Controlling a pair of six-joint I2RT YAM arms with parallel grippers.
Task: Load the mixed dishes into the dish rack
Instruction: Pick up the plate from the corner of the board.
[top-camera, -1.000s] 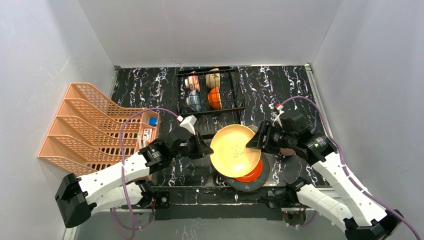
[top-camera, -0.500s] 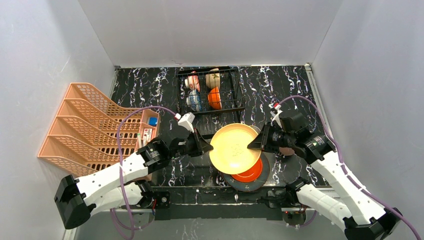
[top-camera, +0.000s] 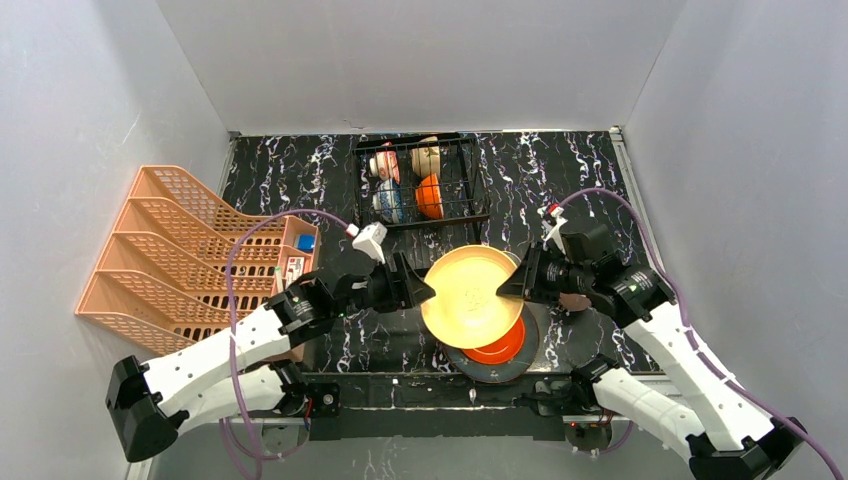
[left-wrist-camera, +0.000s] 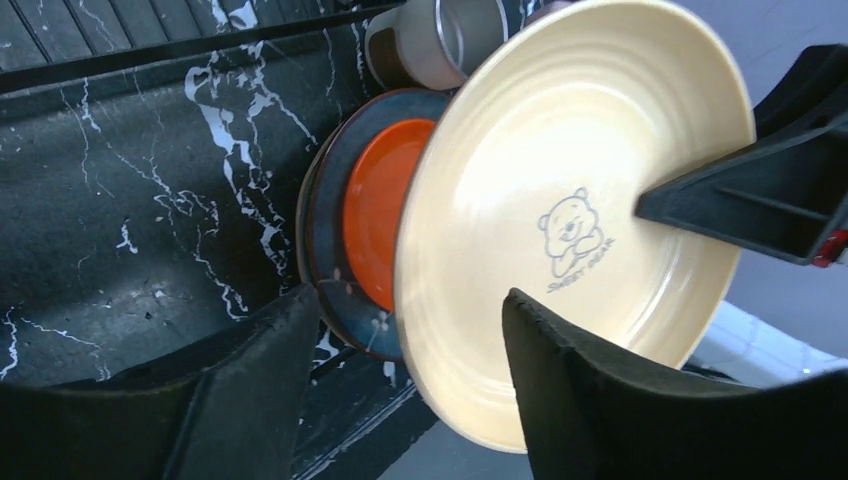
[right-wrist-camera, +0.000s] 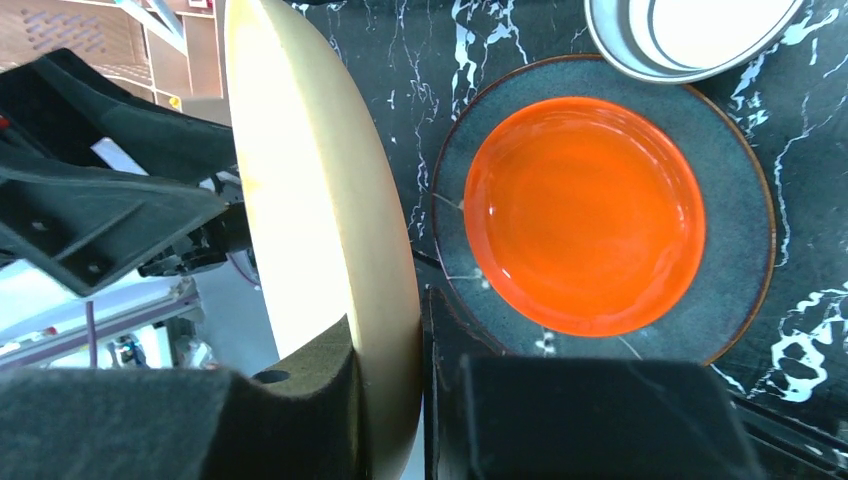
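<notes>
Grey-green plate (top-camera: 529, 343) lies flat at the near edge, with the red-orange plate (top-camera: 499, 347) nested in it. Both are not yet loaded.

Just above them the yellow plate (top-camera: 470, 295) hangs clear of the stack, tilted with its face up and toward the left arm. The right gripper (top-camera: 503, 290) is clamped on its right rim, one finger on the face and one behind. The left gripper (top-camera: 424, 290) sits at the opposite rim with its fingers (left-wrist-camera: 250, 400) spread. The rim lies between them, and no contact is visible.

Further off, toward the back wall, the dish rack (top-camera: 462, 180) already holds several bowls (top-camera: 400, 180).

Judgement: the rack lies straight beyond the plate, slightly left. The right arm alone carries the plate, so the move is a forward reach with the plate turned on edge. Slot direction can't be made out.
</notes>
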